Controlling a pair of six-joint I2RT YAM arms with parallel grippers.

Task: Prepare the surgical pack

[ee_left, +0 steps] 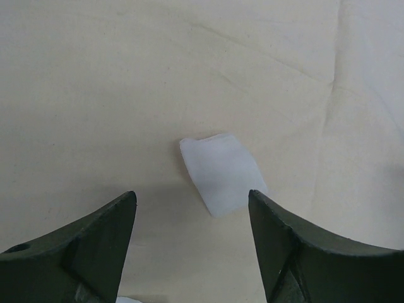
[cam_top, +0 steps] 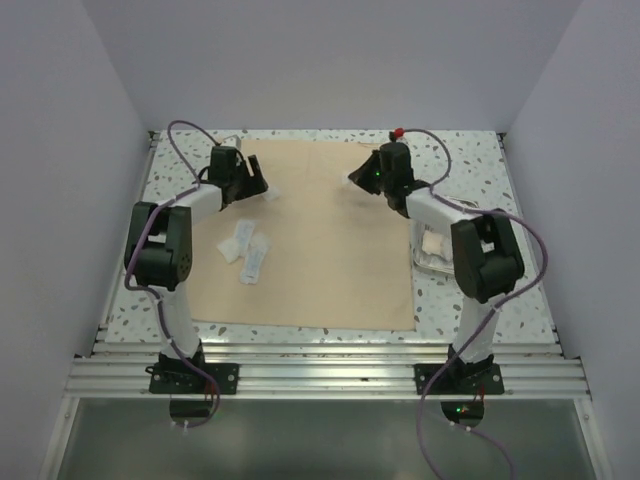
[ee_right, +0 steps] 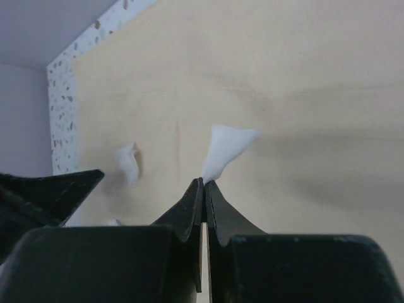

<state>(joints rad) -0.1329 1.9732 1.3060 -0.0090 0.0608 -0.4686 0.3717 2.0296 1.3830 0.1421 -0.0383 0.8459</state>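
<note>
Right wrist shows white gauze (ee_right: 228,146) pinched between the closed jaws.

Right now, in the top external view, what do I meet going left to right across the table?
Left arm → loose gauze packets → right gripper, shut on a gauze piece → steel tray. The left gripper is left out: it overlaps the packets.

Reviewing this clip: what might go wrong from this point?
The right fingers pinch a white gauze piece only by its edge, so it may slip out. The left fingers stand open over a flat gauze lying on the beige cloth; closing might catch the cloth too.
</note>
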